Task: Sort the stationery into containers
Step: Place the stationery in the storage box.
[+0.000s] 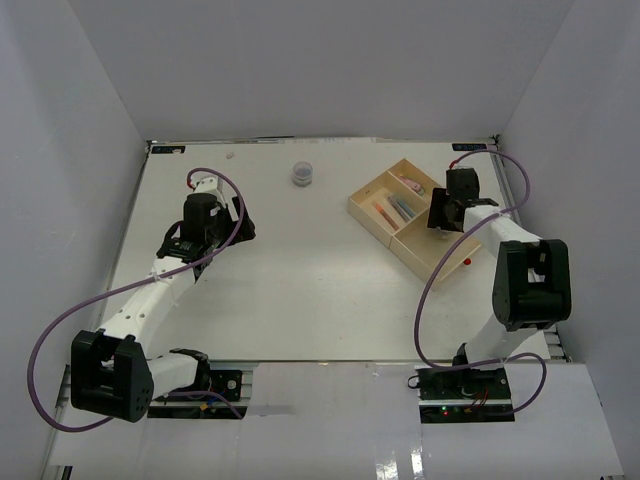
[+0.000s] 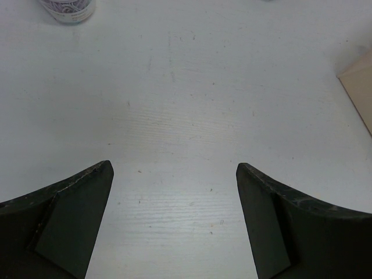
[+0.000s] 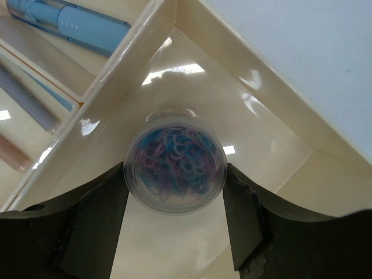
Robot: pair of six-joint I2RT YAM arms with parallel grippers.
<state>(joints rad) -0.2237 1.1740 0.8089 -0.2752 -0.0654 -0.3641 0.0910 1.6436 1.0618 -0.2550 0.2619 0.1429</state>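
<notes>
The white tabletop (image 1: 300,280) carries everything, and white walls close it in on three sides. The left arm (image 1: 140,305) reaches from the near left corner up the left side. The right arm (image 1: 530,280) rises along the right edge and bends in towards the far right corner.

A beige tray (image 1: 422,250) lies at an angle near the far right corner of the tabletop. It has three compartments: a big one at its near end and two smaller ones at its far end. From the left wrist camera, one corner of the tray (image 2: 360,87) shows at the right edge of the view.

The left gripper (image 1: 222,243) hangs over bare tabletop on the left side. Its fingers (image 2: 70,221) are spread wide and have nothing between them.

The right gripper (image 1: 447,212) is over the tray's big compartment. Its fingers (image 3: 93,226) are clamped on the sides of a small round clear tub (image 3: 174,163) full of blue and pink paper clips. The tub sits in a corner of that compartment, close to the tray wall (image 3: 273,116). Whether it touches the floor of the tray cannot be told.

A second tub (image 1: 303,174) stands alone near the far edge of the tabletop, about midway along it and well apart from the tray. It also shows at the top left of the left wrist view (image 2: 68,9).

Thin pens (image 1: 392,208) lie side by side in one far compartment. A pale blue pen (image 3: 70,23) lies in the compartment just past the divider from the held tub.
</notes>
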